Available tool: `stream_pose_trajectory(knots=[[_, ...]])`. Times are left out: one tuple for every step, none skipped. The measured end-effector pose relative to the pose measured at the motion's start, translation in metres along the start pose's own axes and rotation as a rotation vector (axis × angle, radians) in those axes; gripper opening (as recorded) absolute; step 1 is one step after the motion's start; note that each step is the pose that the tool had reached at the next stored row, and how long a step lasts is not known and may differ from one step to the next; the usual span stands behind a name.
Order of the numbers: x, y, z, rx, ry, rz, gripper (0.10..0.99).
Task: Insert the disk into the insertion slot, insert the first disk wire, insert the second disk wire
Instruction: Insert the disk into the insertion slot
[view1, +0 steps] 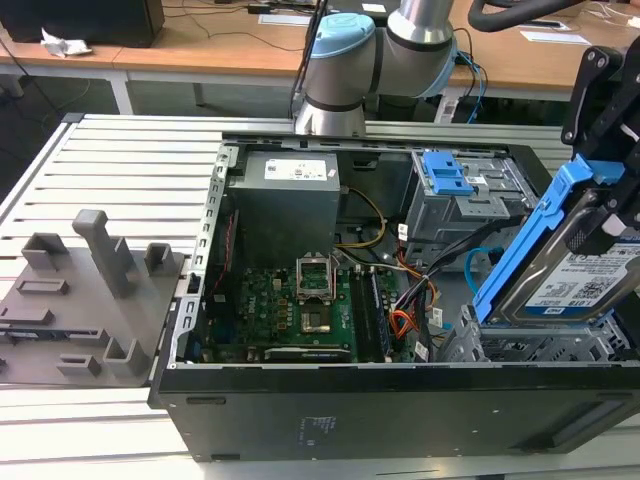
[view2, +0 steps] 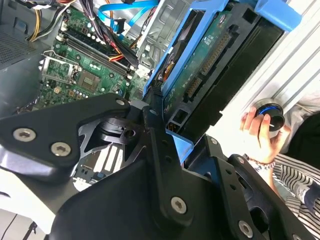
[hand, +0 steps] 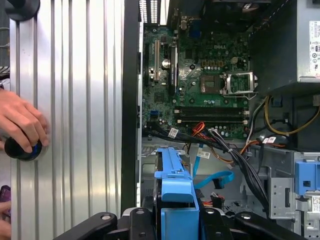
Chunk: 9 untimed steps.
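Label on the disk (view1: 590, 285): white and blue, barcodes and fine print, none of it legible. White sticker (view1: 297, 172) on the power supply (view1: 280, 215) was likewise too small to read. Lettering on the motherboard (hand: 200, 90) could not be made out.

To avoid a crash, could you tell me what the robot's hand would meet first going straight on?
Probably the silver drive cage: the hand holds the hard drive tilted just above it. The light-blue cable lies close by; depth is unclear.
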<state>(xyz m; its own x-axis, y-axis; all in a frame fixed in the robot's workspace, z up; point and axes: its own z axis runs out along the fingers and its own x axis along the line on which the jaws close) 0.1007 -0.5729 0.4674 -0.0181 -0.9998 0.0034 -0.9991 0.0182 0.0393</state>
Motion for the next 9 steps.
stream_pose_trajectory(knots=[[0.0,0.0,0.0009,0.0,-0.0001,0.0,0.365],[0.0,0.0,0.0016,0.0,-0.0001,0.0,0.365],[0.0,-0.0001,0.0019,0.0,0.0,0.0,0.365],[0.0,-0.0001,0.0025,0.0,-0.0001,0.0,0.365],[0.0,-0.0001,0.0033,0.0,-0.0001,0.0,0.365],[0.0,-0.0002,0.004,0.0,-0.0001,0.0,0.365],[0.0,-0.0002,0.0046,0.0,0.0,0.0,0.365],[0.0,-0.0002,0.0052,0.0,0.0,0.0,0.365],[0.0,-0.0002,0.0059,0.0,0.0,0.0,0.365]])
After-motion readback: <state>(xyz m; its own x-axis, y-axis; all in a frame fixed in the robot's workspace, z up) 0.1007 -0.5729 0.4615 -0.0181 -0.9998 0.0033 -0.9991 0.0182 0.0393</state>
